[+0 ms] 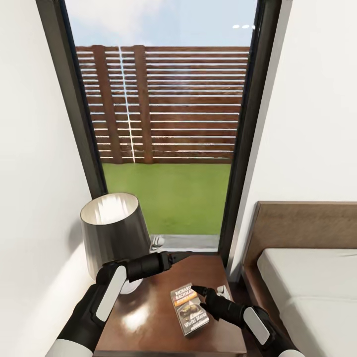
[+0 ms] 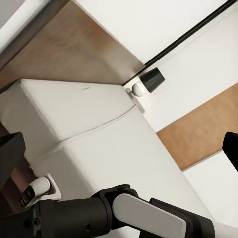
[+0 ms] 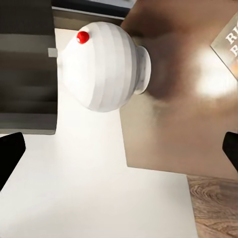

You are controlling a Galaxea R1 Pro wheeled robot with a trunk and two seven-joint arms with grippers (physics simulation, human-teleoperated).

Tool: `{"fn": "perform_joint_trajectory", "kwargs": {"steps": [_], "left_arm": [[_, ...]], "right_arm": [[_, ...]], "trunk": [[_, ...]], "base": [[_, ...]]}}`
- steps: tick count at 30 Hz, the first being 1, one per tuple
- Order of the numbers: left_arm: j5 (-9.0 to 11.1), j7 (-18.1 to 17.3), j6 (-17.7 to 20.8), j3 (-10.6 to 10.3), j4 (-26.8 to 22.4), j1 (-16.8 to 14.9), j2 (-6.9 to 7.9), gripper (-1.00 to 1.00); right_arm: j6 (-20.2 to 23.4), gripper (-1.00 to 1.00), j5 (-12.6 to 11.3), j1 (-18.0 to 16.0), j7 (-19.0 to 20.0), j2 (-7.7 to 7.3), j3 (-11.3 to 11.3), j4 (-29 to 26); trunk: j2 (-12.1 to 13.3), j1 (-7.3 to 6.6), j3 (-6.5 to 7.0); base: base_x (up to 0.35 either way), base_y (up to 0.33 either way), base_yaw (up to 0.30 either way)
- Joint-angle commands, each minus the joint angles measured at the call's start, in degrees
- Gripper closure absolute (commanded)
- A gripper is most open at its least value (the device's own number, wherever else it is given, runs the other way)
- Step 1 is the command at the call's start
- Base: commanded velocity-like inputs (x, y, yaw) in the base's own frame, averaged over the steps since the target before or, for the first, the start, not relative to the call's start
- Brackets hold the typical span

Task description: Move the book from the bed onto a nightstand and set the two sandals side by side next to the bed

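Note:
The book, dark grey with an orange band, lies flat on the glossy brown nightstand; one corner of the book shows in the right wrist view. My right gripper hovers at the book's far right corner, open, with nothing between its fingers. My left gripper hangs open over the back of the nightstand. The bed, with its light grey mattress and brown headboard, stands to the right. The sandals show through the window, just behind the lamp.
A lamp with a grey shade and a white ribbed base stands on the nightstand's left part. A tall black-framed window rises behind it. White walls close in on both sides. A small white fitting sits between nightstand and bed.

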Motion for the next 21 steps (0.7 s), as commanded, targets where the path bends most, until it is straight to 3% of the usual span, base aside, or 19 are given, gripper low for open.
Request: {"fn": "perform_joint_trajectory", "kwargs": {"steps": [1,21], "left_arm": [[0.1,0.0,0.3,0.0,0.0,0.0,-0.02,-1.0],[0.0,0.1,0.0,-0.2,0.0,0.0,-0.34,-1.0]], "right_arm": [[0.3,-1.0,-0.4,0.0,-0.1,-0.02,0.1,0.0],[0.3,-1.0,-0.4,0.0,-0.1,-0.02,0.1,0.0]], "trunk": [[0.4,-0.23,0.13],[8.4,-4.63,3.72]], "base": [[0.0,0.0,0.0],[0.0,0.0,0.0]]}}
